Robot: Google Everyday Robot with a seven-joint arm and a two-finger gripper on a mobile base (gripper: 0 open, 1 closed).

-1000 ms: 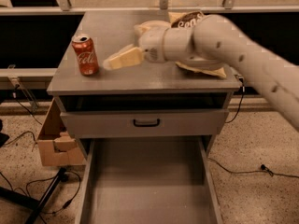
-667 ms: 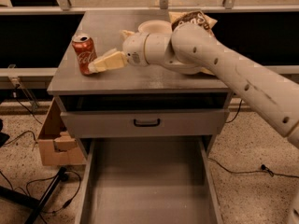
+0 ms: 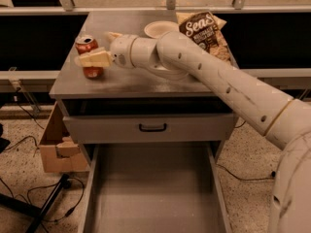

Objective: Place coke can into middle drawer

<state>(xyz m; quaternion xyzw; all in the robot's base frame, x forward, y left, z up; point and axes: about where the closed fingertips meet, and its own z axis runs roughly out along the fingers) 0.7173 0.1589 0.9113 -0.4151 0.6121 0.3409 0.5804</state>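
The coke can (image 3: 86,43) stands upright at the left of the grey cabinet top (image 3: 146,81). My gripper (image 3: 93,48) reaches in from the right and straddles the can. One pale finger (image 3: 95,59) crosses the can's front and the other (image 3: 114,35) lies behind it with a small gap, so the jaws stand open around the can. The middle drawer (image 3: 97,198) is pulled out below, its bare grey floor showing. Above it is a closed drawer front with a black handle (image 3: 152,127).
A white bowl (image 3: 160,29) and a chip bag (image 3: 204,30) sit at the back of the cabinet top, behind my arm. A cardboard box (image 3: 56,147) stands on the floor left of the cabinet, with cables and a black stand leg (image 3: 46,205) nearby.
My gripper has moved left along the cabinet top, from beside the can to around it. The can has not moved.
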